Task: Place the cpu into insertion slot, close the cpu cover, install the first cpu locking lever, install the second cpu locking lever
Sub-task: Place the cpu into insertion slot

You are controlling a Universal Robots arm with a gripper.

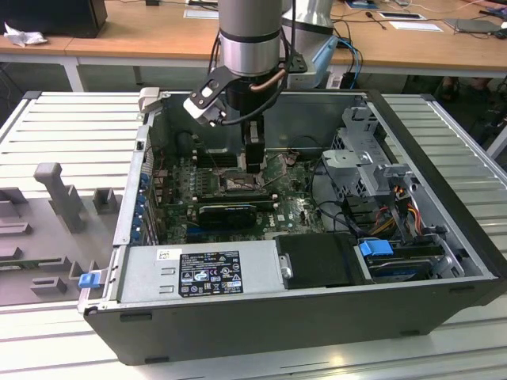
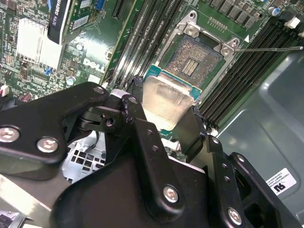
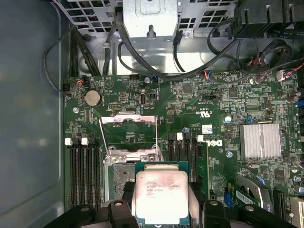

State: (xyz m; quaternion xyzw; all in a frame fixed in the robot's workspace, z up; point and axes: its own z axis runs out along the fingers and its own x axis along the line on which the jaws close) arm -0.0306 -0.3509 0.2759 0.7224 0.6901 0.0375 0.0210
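We have the black two-fingered pincer (image 3: pixel 164 209) closed to the width of the flat square cpu (image 3: pixel 161 190) with its pale silvery top, clamping it by two opposite edges. In both wrist views the chip sits between the fingers (image 2: pixel 192 128). The arm reaches down into the open grey computer case (image 1: pixel 238 317), which stands on the ribbed metal bench (image 1: pixel 71 119). It carries the chip low over the green motherboard (image 3: pixel 190 109).

The square dark insertion slot (image 2: pixel 197 59), with its metal edging and bare field of contacts, is uncovered. The chip lies just beside it, overlapping its near edge and not yet centred or seated. The thin silvery cpu cover (image 3: pixel 127 118), a frame with an open square centre, is swung open beyond the slot. From these angles we cannot quite tell whether the chip's leading edge hangs clear of the slot frame or brushes it.

The main danger we see is misalignment. If the chip goes down off-centre or rotated, a corner could land on the contacts and bend them. The grip is on narrow edges, so a nudge against the frame could tilt the chip or let it slip. The fingers also work close to the long black memory slots (image 2: pixel 142 38) alongside and could catch on them. A knock to the open cover could drop it onto the slot too early.
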